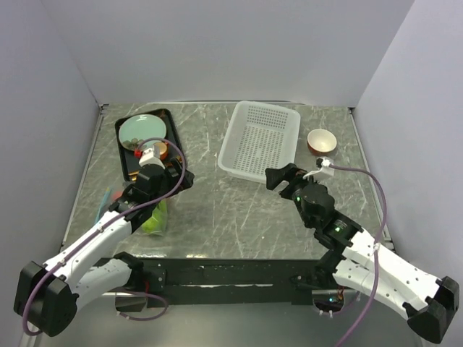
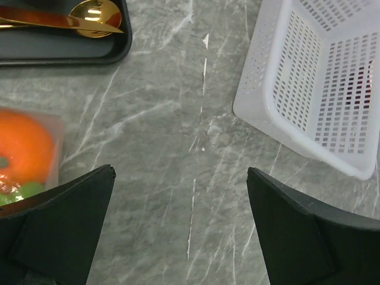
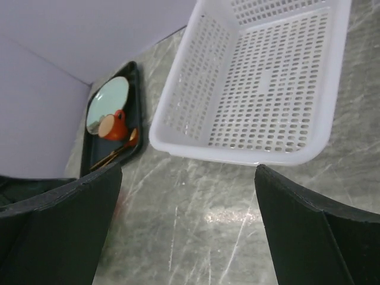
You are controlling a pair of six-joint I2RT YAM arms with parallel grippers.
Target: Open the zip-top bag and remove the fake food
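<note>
Bench (image 1: 217,217) of grey marbled stone, walled by pale panels on three sides. The zip-top bag (image 1: 153,215) lies on its left part, near the left edge and partly under the left arm, with a teal strip showing at its left. The fake food is inside it: an orange (image 2: 21,145) presses against the clear film, with a green piece (image 2: 21,190) below it.

The left pincer (image 2: 180,175) is spread wide above bare bench, holding nothing, with the bag just off its left finger. The right pincer (image 3: 189,172) is also spread wide and holds nothing; it hangs close to the near rim of the white perforated basket (image 1: 231,163).

A bare stretch of bench lies between the bag and the basket. A black tray (image 1: 172,123) sits in the far left corner, carrying a pale green plate (image 3: 108,105), an orange cup (image 3: 113,126) and a gold spoon (image 2: 95,15). A small bowl (image 1: 320,139) stands right of the basket.
</note>
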